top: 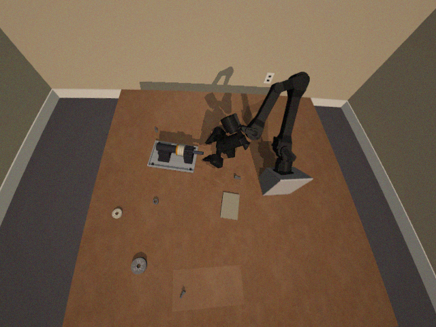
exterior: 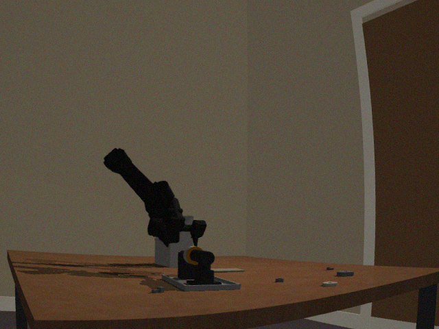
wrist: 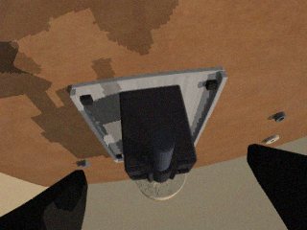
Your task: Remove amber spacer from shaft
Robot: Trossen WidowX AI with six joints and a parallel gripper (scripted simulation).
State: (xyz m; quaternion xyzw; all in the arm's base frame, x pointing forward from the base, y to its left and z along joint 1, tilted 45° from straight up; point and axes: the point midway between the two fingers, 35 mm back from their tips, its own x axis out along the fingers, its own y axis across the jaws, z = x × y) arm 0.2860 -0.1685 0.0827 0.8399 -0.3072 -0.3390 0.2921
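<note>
The dark housing block (top: pixel 163 154) (exterior: pixel 204 272) stands on a grey tray (top: pixel 170 169) (exterior: pixel 226 286) (wrist: pixel 149 79). The amber spacer (top: pixel 177 150) (exterior: pixel 188 258) sits on the shaft beside it. Cream spacers (top: pixel 181 150) (wrist: pixel 160 191) fill the space to the slotted support block (top: pixel 189 157) (wrist: pixel 151 115). The shaft (top: pixel 199 152) (wrist: pixel 164 152) sticks out of that block toward my gripper. My gripper (top: pixel 204 152) (wrist: pixel 169 168) is open and empty, its fingertips wide apart near the shaft's free end, one to each side of its line. In the wrist view the support block hides the amber spacer.
A cream ring (top: pixel 113 214) (exterior: pixel 329 284) (wrist: pixel 271 139), a small grey nut (top: pixel 153 201) (exterior: pixel 279 279) (wrist: pixel 280 116) and a larger grey ring (top: pixel 133 267) lie on the table away from the tray. A flat beige pad (top: pixel 229 207) and a small grey piece (top: pixel 237 176) lie near the arm base.
</note>
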